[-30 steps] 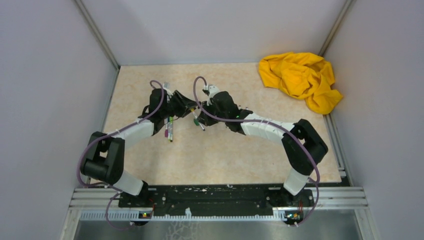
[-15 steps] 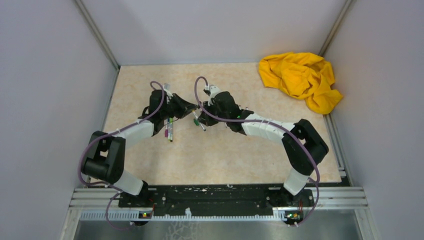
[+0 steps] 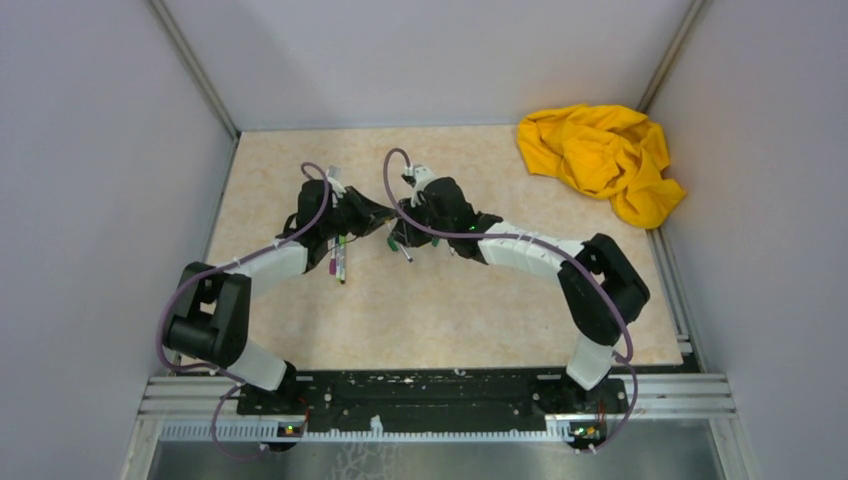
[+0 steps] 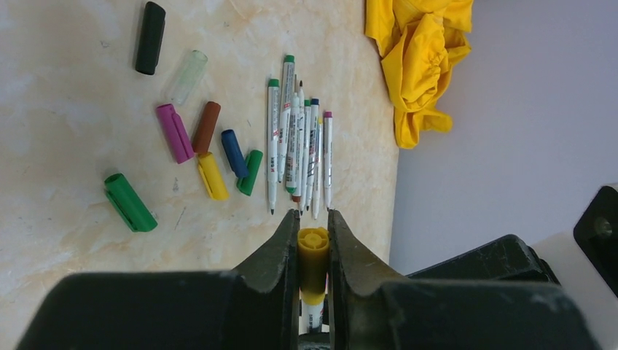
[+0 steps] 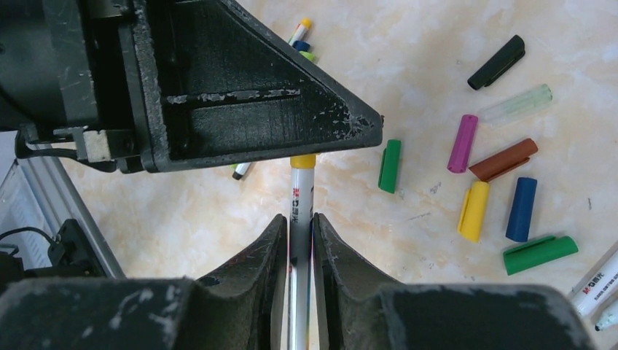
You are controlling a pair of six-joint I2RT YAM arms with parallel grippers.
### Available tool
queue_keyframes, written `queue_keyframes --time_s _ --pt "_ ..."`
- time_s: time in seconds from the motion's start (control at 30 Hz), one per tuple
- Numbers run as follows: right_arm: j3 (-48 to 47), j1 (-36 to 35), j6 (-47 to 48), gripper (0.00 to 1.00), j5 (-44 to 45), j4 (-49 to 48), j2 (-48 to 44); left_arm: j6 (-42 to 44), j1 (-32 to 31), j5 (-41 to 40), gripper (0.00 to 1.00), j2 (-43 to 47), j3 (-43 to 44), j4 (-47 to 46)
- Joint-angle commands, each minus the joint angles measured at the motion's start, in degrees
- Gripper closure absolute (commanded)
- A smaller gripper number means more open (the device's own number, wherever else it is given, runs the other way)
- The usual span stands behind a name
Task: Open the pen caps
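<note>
The left gripper (image 4: 313, 215) is clamped on the yellow cap (image 4: 313, 251), and the right gripper (image 5: 299, 219) is not quite closed round the white pen barrel (image 5: 302, 189) of the same pen. The whole pen hangs in the air between the two, up above the table, to one side of the bundle of uncapped pens (image 4: 299, 146).

My guess on handling: the cap is light, stiff, slick plastic with a friction fit. The grip belongs on its body, where the left fingers already are, and the pull should run dead straight along the barrel. That skinny barrel could slide through the right fingers (it's smooth and round), so squeeze firmly.

The loose caps (image 4: 234, 153) lie just beside the bundle, on the side away from the yellow cloth (image 4: 419, 58), with a black cap (image 4: 150, 37) and a clear cap (image 4: 186, 67) further out. Nothing seems to block the pull, though the grippers sit nose to nose, so there's little slack.
</note>
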State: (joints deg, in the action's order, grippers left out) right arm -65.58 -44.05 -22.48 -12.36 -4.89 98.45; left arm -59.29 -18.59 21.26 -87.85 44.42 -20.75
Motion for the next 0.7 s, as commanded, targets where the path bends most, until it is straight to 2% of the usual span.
queue_keyframes --time_s 0.0,0.1,0.17,0.3,0.4,0.67 --pt "-4.3 0.3 0.8 0.81 -1.3 -1.4 1.7 -0.9 0.1 2.4 1.00 -0.4 -0.4 -2.9" --pt "-5.7 0.3 1.1 0.83 -1.4 -0.7 3.3 -1.6 0.1 2.9 1.00 -0.7 -0.6 -3.9" --pt "-6.5 0.4 1.1 1.00 -1.7 -0.4 4.1 -1.5 0.1 3.0 1.00 -1.0 -0.4 -4.0" --pt "-5.8 0.6 1.3 1.00 -1.1 1.2 4.2 0.2 0.0 0.5 1.00 -2.4 1.3 -2.4" --pt "-1.9 0.6 1.6 1.00 0.1 2.0 1.6 1.6 0.7 -3.0 1.00 -6.2 4.2 -1.2" --pt "13.0 0.7 0.0 1.00 3.2 -2.4 -7.2 -1.7 5.2 -0.3 1.00 -19.1 16.0 -1.4"
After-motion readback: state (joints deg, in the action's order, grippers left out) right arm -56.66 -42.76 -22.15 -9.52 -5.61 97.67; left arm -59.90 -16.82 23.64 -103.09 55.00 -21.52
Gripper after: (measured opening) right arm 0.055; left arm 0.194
